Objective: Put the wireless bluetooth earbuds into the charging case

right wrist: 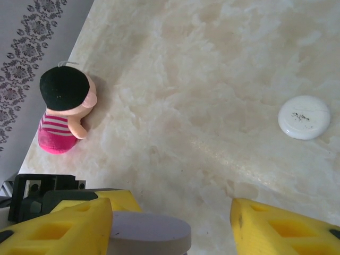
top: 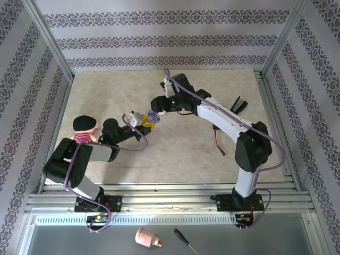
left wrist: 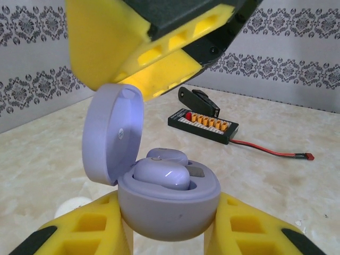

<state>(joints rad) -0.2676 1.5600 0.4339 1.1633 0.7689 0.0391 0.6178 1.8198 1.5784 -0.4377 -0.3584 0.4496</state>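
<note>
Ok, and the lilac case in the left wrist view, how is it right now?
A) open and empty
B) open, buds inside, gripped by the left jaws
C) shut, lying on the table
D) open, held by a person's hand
B: the lilac case sits clamped in the left gripper, its lid hinged up, with lilac earbuds lying inside.

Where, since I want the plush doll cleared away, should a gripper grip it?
Probably the striped pink body of the plush doll, from straight above: it seems to lie flat on the table, and the body is narrower than the round black-haired head, so jaws can close across it.
</note>
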